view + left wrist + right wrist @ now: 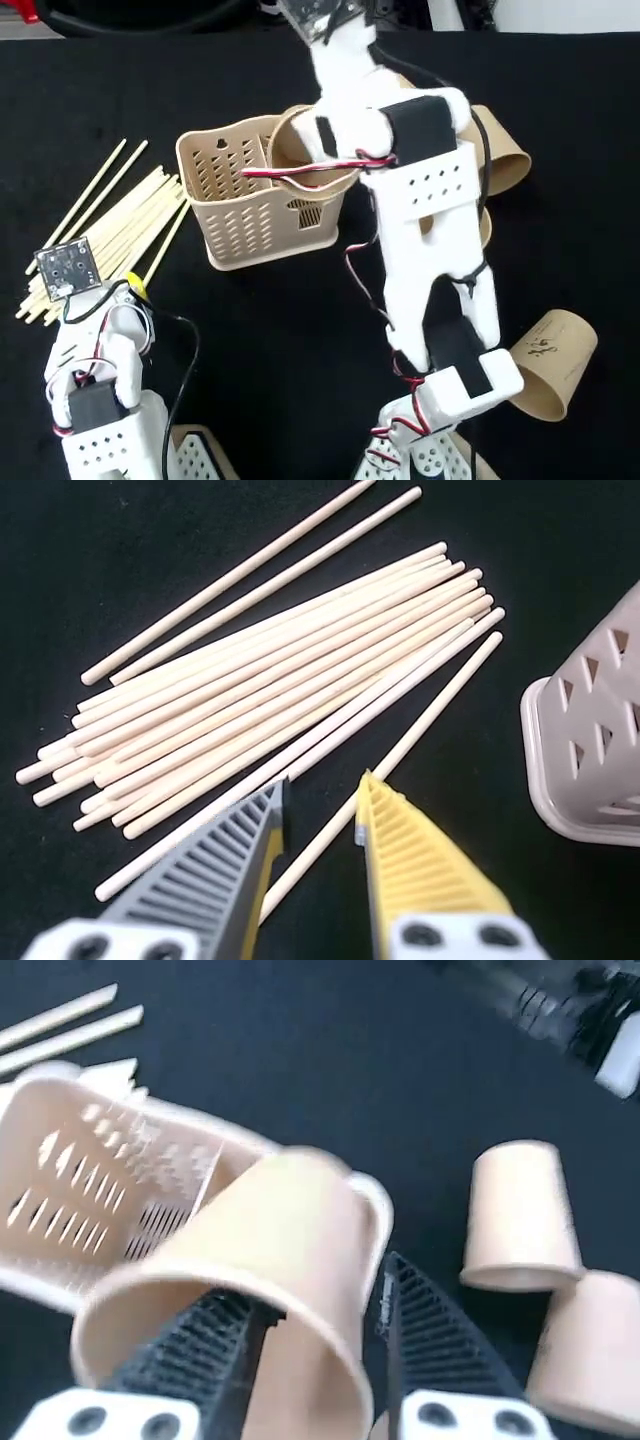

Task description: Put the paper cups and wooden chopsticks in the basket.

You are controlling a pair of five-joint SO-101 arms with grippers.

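Paper cup (260, 1230) in right gripper (320, 1290) seemingly overhangs basket (260, 225), 2 cups (520, 1220) beside

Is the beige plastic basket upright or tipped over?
Upright: the beige perforated plastic basket stands on its base on the table, its open top facing up.

Lighting: bright, even, from above. The matte black table cover (250, 350) returns no glare and swallows shadows. The white plastic right arm (430, 200) reads near overexposed. The pale wooden chopsticks (270, 690) are evenly lit.
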